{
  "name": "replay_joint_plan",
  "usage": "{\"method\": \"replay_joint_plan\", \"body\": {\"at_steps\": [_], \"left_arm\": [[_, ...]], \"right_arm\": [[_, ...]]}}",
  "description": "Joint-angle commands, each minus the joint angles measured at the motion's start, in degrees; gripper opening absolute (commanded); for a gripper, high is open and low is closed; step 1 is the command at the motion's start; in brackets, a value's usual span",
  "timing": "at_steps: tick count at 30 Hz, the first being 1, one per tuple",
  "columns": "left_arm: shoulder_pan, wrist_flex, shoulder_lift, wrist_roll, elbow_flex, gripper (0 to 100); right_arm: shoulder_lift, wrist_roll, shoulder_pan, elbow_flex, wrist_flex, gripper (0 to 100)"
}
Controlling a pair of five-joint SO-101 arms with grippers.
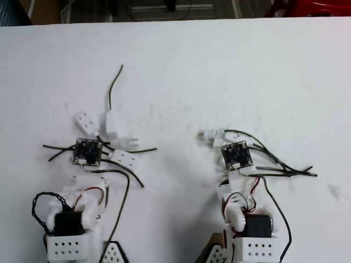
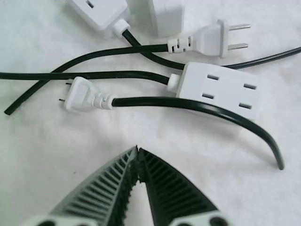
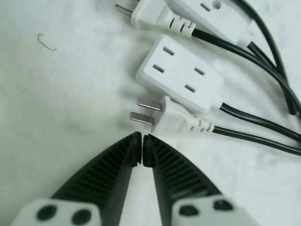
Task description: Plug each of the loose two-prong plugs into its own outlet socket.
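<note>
White plugs (image 1: 130,142) at eight and four o'clock on my table (image 1: 219,71) all lie loose, none seated yet; left claw (image 2: 138,155) and right claw (image 3: 141,143) both pinched shut, empty.

A red object (image 1: 312,6) lies beyond the white table (image 1: 219,66).

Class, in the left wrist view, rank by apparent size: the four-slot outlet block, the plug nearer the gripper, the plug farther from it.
1. Four-slot outlet block, clearly largest.
2. Farther plug.
3. Nearer plug.
</note>
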Motion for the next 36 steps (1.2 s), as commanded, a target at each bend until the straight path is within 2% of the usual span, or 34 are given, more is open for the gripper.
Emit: {"method": "replay_joint_plan", "body": {"at_steps": [1, 28, 36], "left_arm": [[-0.4, 0.35, 0.13, -0.35, -0.09, 2], [-0.4, 0.35, 0.13, -0.35, -0.09, 2], [-0.4, 0.35, 0.13, -0.35, -0.09, 2]], "right_arm": [[-0.4, -0.09, -0.04, 0.62, 0.13, 2.0], [-0.4, -0.09, -0.04, 0.62, 0.13, 2.0], [-0.4, -0.09, -2.24, 0.62, 0.22, 2.3]]}}
